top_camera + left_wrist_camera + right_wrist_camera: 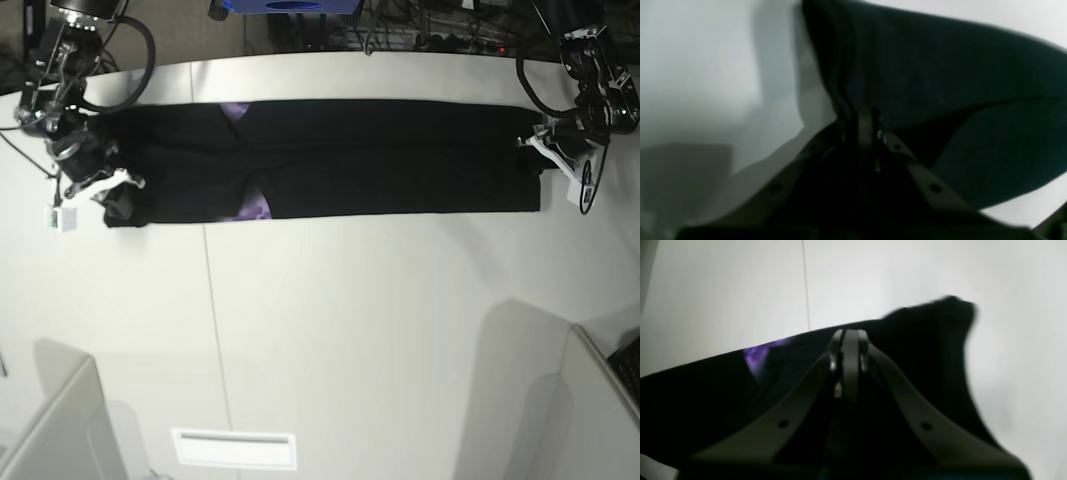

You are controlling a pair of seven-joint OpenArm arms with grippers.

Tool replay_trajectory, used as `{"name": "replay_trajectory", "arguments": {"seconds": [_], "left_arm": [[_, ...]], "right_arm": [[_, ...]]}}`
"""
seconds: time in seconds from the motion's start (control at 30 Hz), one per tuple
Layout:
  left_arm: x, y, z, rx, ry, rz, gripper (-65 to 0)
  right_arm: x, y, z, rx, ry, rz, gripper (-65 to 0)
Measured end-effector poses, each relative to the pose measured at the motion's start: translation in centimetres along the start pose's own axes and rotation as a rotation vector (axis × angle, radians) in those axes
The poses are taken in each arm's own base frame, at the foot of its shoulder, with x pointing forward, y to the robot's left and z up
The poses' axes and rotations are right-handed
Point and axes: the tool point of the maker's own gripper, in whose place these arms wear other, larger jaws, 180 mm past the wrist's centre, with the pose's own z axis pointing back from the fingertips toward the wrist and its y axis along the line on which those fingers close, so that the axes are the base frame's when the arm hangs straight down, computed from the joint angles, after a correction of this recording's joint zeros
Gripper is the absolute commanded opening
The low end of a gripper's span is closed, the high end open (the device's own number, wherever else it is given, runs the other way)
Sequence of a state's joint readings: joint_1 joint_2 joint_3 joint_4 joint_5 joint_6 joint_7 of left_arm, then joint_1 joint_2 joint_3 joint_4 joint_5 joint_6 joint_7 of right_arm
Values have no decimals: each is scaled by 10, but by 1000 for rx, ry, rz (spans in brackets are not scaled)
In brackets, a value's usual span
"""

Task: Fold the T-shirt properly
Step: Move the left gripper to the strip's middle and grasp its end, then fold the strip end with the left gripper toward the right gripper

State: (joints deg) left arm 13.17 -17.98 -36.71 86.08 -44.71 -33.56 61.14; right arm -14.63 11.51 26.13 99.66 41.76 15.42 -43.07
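Base view: T-shirt [330,158] lies as a long narrow black band across the far part of the white table [330,330], already folded lengthwise, w/ small purple patches of print showing near its left-centre. Right claw [108,186] sits at the band's left end in this view; left claw [549,152] at the opposite end. Right wrist view shows right claw [850,340] w/ jaws fully closed, black cloth gathered around the tips, so it appears clamped on the shirt's end. Left wrist view shows left claw [867,116] likewise closed, pinching a raised edge of the T-shirt [940,83]. Judged step: both ends gripped, ready for the crosswise fold. Next move prob. calls for lifting one end evenly and carrying it over toward the other w/o dragging or skewing the band. Hard to make out: both wrist views are blurred and dark; how many cloth layers each claw holds cannot be told; sun-face print is mostly hidden inside the fold.
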Motion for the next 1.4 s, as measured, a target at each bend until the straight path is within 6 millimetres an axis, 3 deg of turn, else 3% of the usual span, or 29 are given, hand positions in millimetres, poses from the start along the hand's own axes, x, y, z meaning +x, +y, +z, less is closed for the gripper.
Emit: {"name": "replay_trajectory", "arguments": {"seconds": [0.1,0.2,0.6,0.7,0.93,1.07,1.4], "left_arm": [[25,-14,15,35,-70,-23,-650],[36,-50,14,-12,-101,-87,-650],[0,-220,-31,-352,29,-160,-650],[-3,-250,-37,-398,47,-132,-650],[-20,-285,-61,-457,142,-110,-650],[-37,-282,-72,-451,202,-76,-650],[-31,-286,-74,-458,189,-76,-650]], "right_arm": [[1,1,0,3,-4,-1,-650],[1,1,0,2,-3,-1,-650],[4,0,0,1,-12,-3,-650],[5,0,0,1,-14,-2,-650],[5,-1,0,0,-14,-3,-650],[5,-1,0,0,-13,-3,-650],[8,0,0,1,-21,-3,-650]]}}
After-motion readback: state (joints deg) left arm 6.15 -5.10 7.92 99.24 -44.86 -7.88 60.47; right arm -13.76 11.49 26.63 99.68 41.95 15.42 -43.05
